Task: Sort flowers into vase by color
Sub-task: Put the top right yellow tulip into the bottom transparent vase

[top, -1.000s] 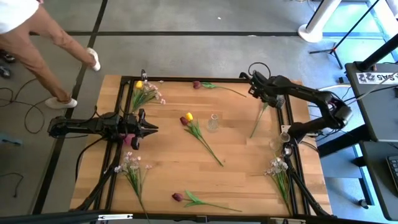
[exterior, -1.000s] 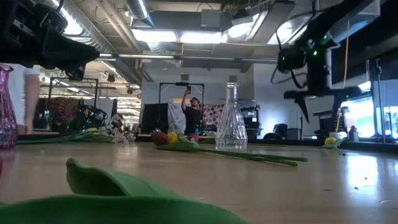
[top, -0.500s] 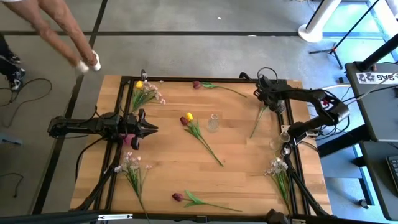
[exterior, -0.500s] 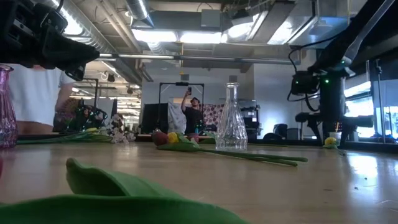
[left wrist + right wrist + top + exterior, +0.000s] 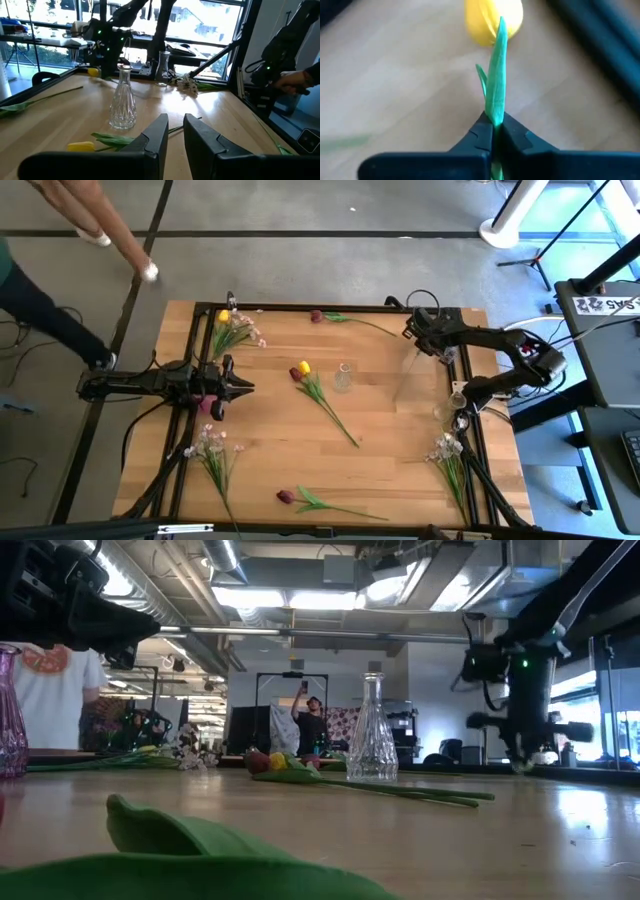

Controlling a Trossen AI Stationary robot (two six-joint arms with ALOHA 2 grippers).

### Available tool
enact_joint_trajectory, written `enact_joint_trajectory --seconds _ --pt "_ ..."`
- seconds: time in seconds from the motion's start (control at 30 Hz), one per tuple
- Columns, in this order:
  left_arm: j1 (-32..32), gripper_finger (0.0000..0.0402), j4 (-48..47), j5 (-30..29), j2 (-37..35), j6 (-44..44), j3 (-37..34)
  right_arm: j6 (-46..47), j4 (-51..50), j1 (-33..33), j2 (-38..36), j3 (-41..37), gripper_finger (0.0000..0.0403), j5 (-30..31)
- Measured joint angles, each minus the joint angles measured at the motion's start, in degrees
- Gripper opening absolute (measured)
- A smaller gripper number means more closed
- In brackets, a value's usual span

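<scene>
Right wrist view puts us almost on top of the grip: our right gripper (image 5: 493,131) has its two dark fingers pressed together on the green stem of a yellow artificial tulip (image 5: 494,20), whose bloom lies just ahead on the pale wooden surface (image 5: 395,90). From the high view, this gripper (image 5: 417,336) sits near the far right corner, with the stem trailing toward the middle of the surface. Our left gripper (image 5: 240,387) waits at the left side with its fingers a narrow gap apart, holding nothing, beside a pink glass vase (image 5: 207,404).

A clear ribbed glass vase (image 5: 343,377) stands near the centre, with another yellow tulip (image 5: 303,367) just beside it. Dark maroon tulips (image 5: 316,315) and white-pink blossom sprigs (image 5: 206,442) lie scattered apart.

We judge the grip risky: the fingers pinch a thin, flexible stem or leaf, so it could slip or swing on lifting, and the long stem may miss or knock a narrow vase neck.

We cannot tell whether the fingers hold stem or only leaf. The low view shows the right arm (image 5: 525,690) but hides the flower behind it. More glass vases (image 5: 458,396) near the right edge are partly covered by the arm.
</scene>
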Motion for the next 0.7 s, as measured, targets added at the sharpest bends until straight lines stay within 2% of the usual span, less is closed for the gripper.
enact_joint_trajectory --seconds 0.1,0.2,0.37,0.47,0.53,0.63,0.7 --pt "0.01 0.0057 0.0 0.0 0.0 -0.02 0.0 -2.22 0.26 3.72 -3.91 1.22 0.0023 0.97" --pt "0.01 0.0057 0.0 0.0 0.0 0.0 0.0 -7.57 0.77 9.36 -8.86 4.58 0.0009 3.47" --pt "-0.02 0.0057 0.0 0.01 0.02 0.0 0.0 -20.55 3.98 21.03 -16.27 11.48 0.0014 7.34" --pt "-0.02 0.0057 0.0 0.02 0.01 0.0 0.0 -28.25 5.72 27.28 -19.37 15.98 0.0008 7.23" --pt "0.01 0.0057 0.0 0.0 0.0 0.0 0.0 -33.61 5.63 30.13 -20.88 18.56 0.0005 3.19" --pt "0.0 0.0057 0.0 0.0 0.0 0.0 0.0 -42.34 4.08 32.95 -22.56 21.68 0.001 -8.49" --pt "-0.01 0.0057 0.0 0.02 0.01 0.0 0.0 -44.62 3.66 34.58 -23.27 23.5 0.0012 -13.19"
